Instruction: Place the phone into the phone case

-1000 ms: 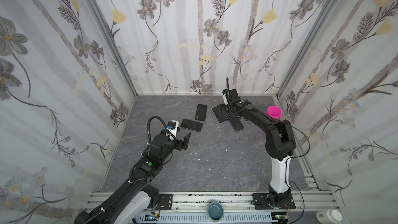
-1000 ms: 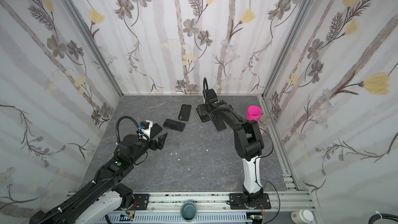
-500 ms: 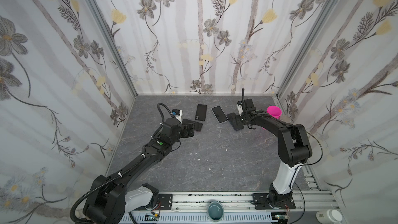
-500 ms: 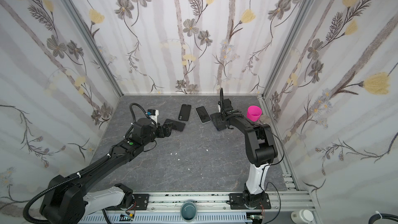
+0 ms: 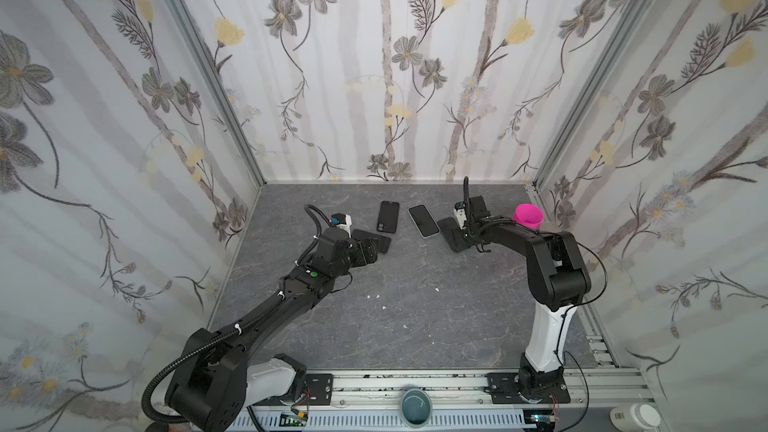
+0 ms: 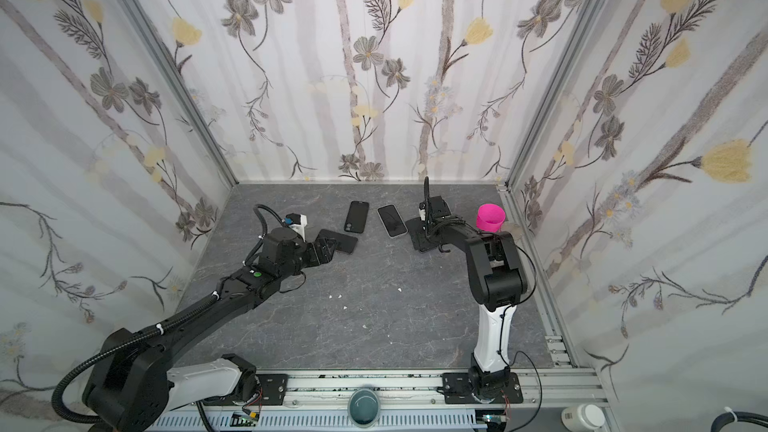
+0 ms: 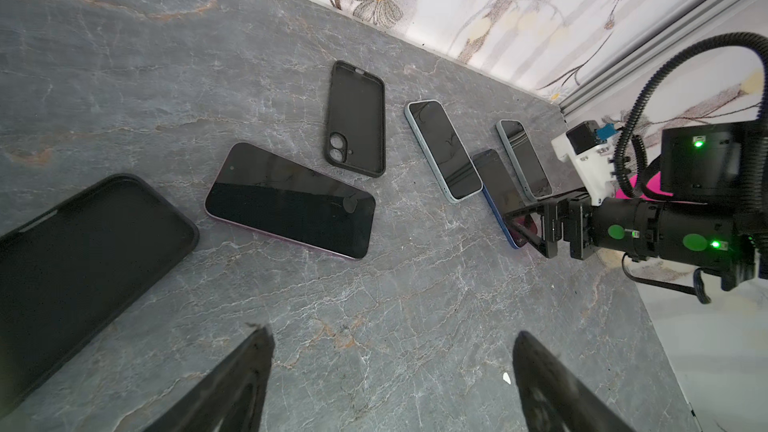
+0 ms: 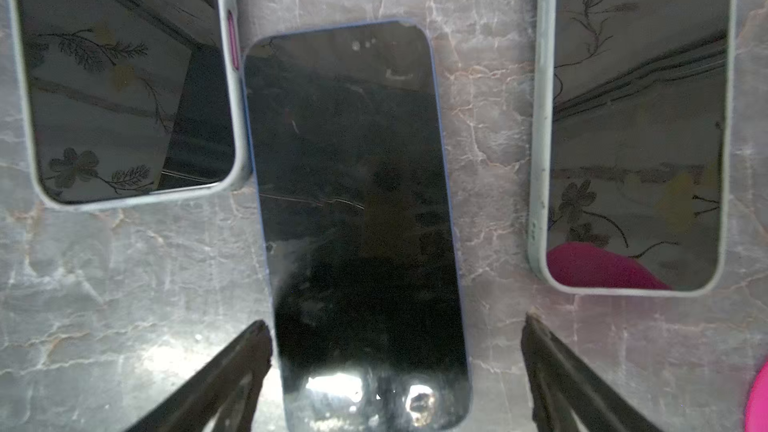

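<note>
- Jaws on both arms stood wide apart, clamped on nothing; the right jaws straddled one short end of the blue-edged phone (image 8: 357, 209), which lay flat, screen up, on the counter (image 5: 415, 317).
- Left jaws hovered near the empty black case (image 7: 83, 259) and a dark phone (image 7: 291, 201).
- That glass-faced phone looked stiff, slick, light and easily cracked; its long edges seemed the safest hold.
- Pale phones (image 8: 124, 76) crowded both sides, one seemingly touching its corner, with a pink cup (image 5: 528, 216) near; open room lay toward the front.

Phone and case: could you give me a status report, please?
Left claw open, empty. Right claw open, flanking blue phone end. Case empty, nothing blocking it.
</note>
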